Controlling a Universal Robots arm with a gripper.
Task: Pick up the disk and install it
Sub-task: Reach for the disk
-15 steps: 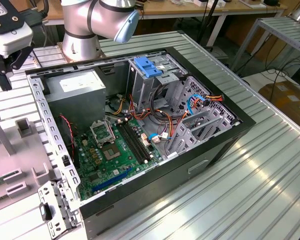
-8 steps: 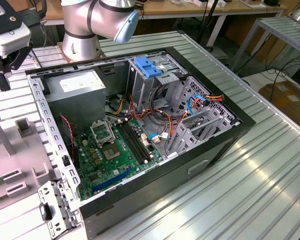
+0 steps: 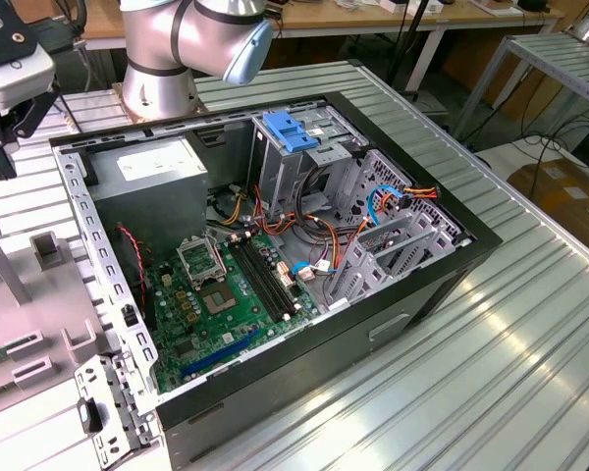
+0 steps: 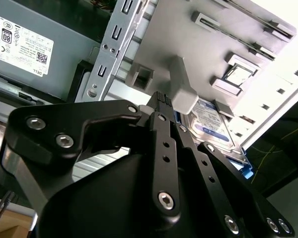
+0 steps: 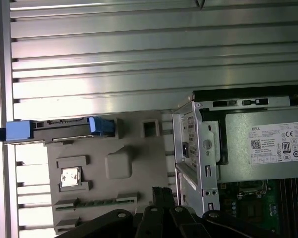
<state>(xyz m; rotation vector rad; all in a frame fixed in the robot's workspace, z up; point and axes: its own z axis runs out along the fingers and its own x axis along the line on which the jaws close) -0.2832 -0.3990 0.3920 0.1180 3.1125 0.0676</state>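
From where I stand, the disk [image 5: 59, 128] is not in the machine yet. It stands on its long edge in a slot at the end of a grey holder [image 5: 139, 163], outside the computer case [image 3: 476, 240], on the exterior view's left. Its blue carrier [image 5: 17, 131] pokes out at both ends. I'd guess it is parked upright like that so both broad faces are free for a pinch from above.

The gripper [image 4: 163, 98] hangs over the same holder, on the side nearer the case wall, and is apart from the disk. Its black fingers [image 4: 164, 144] are pressed together with nothing between them.

The case lies on its side with the panel off, which looks deliberate: everything inside faces upward where the arm [image 3: 191, 39] can reach it. I can see the power supply [image 3: 152, 182] at one end, the green motherboard [image 3: 216, 299] in the middle, and the metal drive bays [image 3: 398, 231] towards the exterior view's right. A blue latch [image 3: 290, 130] sits raised at the top of the cage beside them. None of the bays holds a blue-framed drive.

All of this rests on a ribbed aluminium tabletop [image 5: 139, 54] that throws back a good deal of light. Behind it are wooden workbenches [image 3: 353, 18], loose cables on the floor and a cardboard box [image 3: 560, 191].
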